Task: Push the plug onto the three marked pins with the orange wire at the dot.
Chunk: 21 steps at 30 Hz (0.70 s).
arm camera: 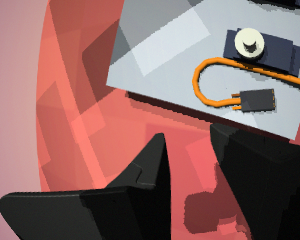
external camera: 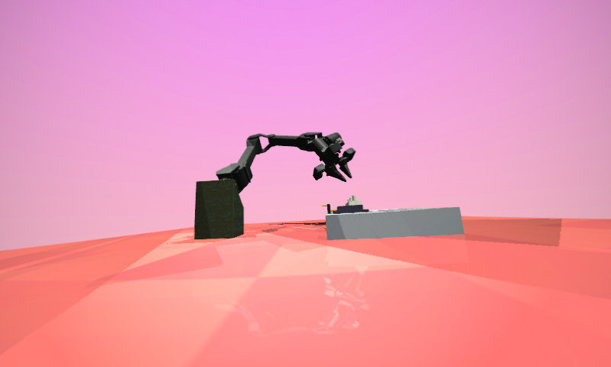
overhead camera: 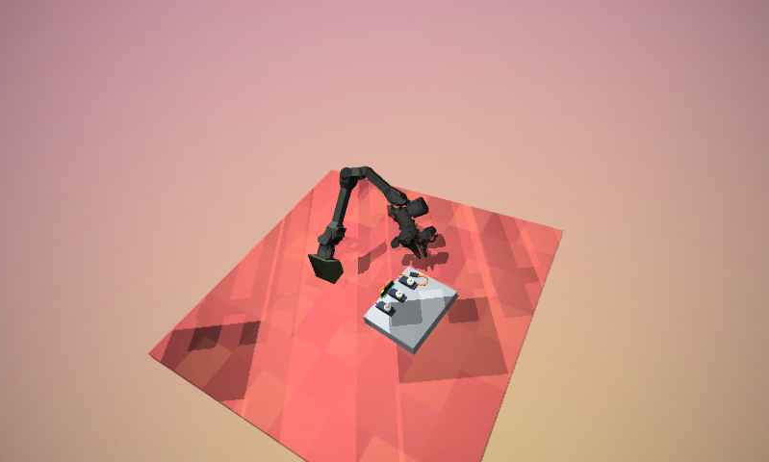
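The dark plug (arm camera: 258, 100) (overhead camera: 414, 274) lies flat on the light grey holder (arm camera: 165, 75) (overhead camera: 417, 334) (external camera: 394, 223), near its edge. Its orange lead (arm camera: 196, 82) (overhead camera: 426, 281) loops back to the nearest servo (arm camera: 280, 49) (overhead camera: 407, 282), which has a cream horn. The plug's sockets face right in the wrist view. My gripper (overhead camera: 421, 255) (external camera: 349, 179) (arm camera: 188, 136) is open and empty, above and off to the side of the holder, pointing down at a slant. The pin row (external camera: 324, 205) sticks out from the holder's edge; single pins and the dot are too small to tell.
Two more servos (overhead camera: 397, 295) (overhead camera: 386, 308) sit in a line on the holder. A green board with a black and yellow header (overhead camera: 386, 288) is at the holder's edge beside them. The arm's dark base block (overhead camera: 326, 269) (external camera: 215, 209) stands to the left.
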Each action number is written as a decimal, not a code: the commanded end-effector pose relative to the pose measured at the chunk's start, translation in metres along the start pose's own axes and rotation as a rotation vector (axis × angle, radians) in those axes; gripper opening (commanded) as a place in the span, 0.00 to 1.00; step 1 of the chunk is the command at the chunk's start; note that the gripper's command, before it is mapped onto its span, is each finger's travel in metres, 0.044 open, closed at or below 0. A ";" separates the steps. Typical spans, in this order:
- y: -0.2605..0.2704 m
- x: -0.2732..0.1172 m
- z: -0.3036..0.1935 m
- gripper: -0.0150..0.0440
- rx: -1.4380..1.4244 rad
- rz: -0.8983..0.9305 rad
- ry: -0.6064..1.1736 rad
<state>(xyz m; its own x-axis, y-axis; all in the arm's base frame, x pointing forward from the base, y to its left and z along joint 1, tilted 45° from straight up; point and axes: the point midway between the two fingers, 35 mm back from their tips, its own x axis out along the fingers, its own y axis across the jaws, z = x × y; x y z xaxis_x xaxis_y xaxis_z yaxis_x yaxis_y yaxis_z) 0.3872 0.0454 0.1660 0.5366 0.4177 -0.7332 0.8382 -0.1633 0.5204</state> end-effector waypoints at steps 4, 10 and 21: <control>-0.006 0.012 0.001 0.45 0.232 -0.099 0.031; -0.013 0.020 0.002 0.45 0.414 -0.179 0.040; -0.024 0.034 0.004 0.45 0.751 -0.327 0.029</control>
<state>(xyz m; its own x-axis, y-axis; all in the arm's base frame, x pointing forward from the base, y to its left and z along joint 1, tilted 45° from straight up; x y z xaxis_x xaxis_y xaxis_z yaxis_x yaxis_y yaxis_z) 0.3850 0.0576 0.1311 0.2996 0.5434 -0.7842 0.8439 -0.5344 -0.0479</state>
